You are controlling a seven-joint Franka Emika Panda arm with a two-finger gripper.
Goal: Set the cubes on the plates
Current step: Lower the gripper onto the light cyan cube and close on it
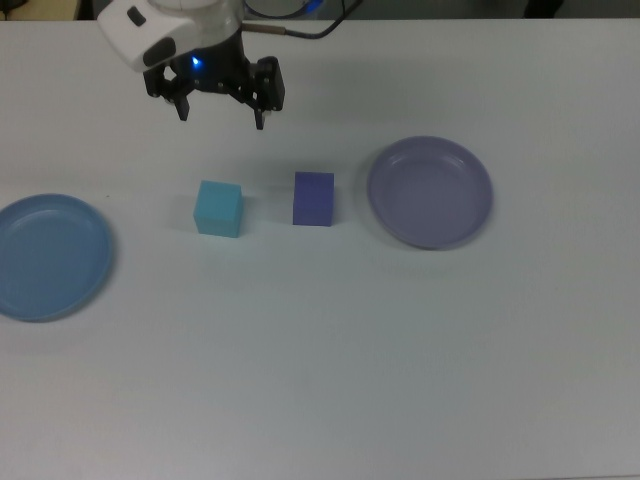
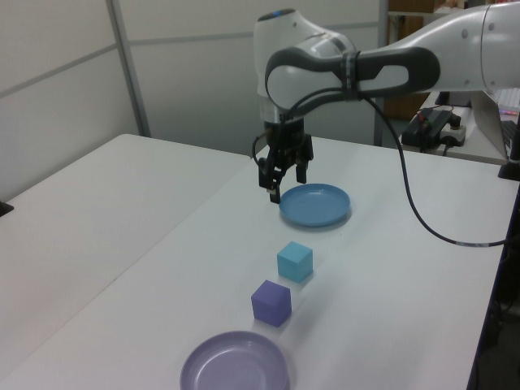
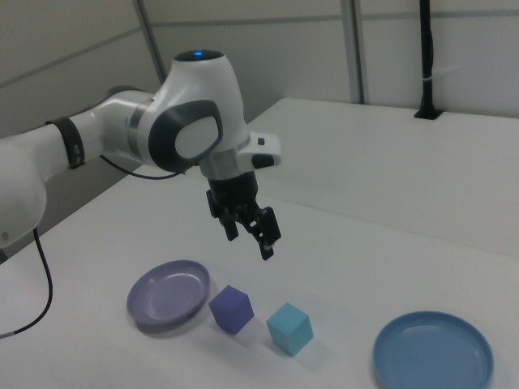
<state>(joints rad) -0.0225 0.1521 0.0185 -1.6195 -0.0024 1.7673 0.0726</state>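
We are hovering gripper (image 1: 220,113) wide open, gripping nothing, above table beyond cyan cube (image 1: 219,208), likely lining up a grasp. Violet cube (image 1: 313,198) sitting just beside cyan cube; lavender plate (image 1: 430,192) past it, blue plate (image 1: 50,256) opposite side.

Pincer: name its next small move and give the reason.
Probably lower the pincer onto the cyan cube. It hangs open above the table, empty, almost in line with that cube in the top view. Both cubes, the cyan one and the violet cube, sit on the table between the blue plate and the lavender plate, and both plates are bare.
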